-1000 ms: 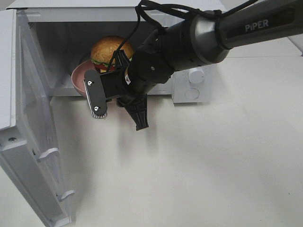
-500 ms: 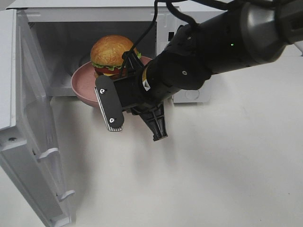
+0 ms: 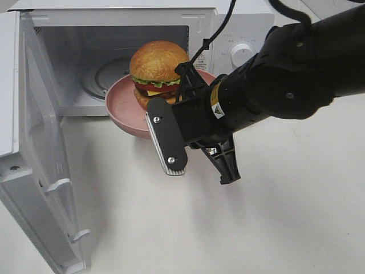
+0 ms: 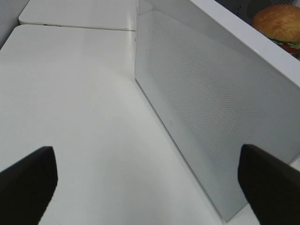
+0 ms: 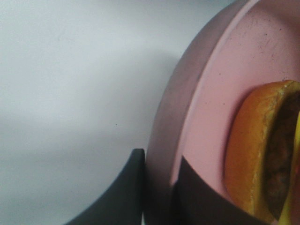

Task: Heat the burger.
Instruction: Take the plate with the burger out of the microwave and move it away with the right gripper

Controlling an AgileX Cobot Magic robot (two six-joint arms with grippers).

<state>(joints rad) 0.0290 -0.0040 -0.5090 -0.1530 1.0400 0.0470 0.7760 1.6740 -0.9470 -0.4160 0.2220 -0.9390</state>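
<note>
The burger (image 3: 158, 63), with a golden-brown bun, lettuce, tomato and cheese, stands on a pink plate (image 3: 128, 105) held at the mouth of the open microwave (image 3: 228, 34), partly outside it. My right gripper (image 3: 191, 85) is shut on the plate's near rim. The right wrist view shows its dark fingers (image 5: 126, 192) clamped on either side of the plate's rim (image 5: 187, 103), with the burger's lower bun (image 5: 248, 145) just beyond. My left gripper (image 4: 150, 187) is open and empty, out of the high view, beside the outer face of the microwave door (image 4: 211, 117). The burger (image 4: 276, 21) shows past the door's edge.
The microwave door (image 3: 40, 160) stands swung wide open at the left. A glass turntable (image 3: 102, 74) lies inside the cavity. Control knobs (image 3: 240, 54) sit on the microwave's right panel. The white table (image 3: 285, 228) stretches in front.
The right arm has drawn the plate with the burger outward and to the right, from deep inside the cavity to its front opening.
</note>
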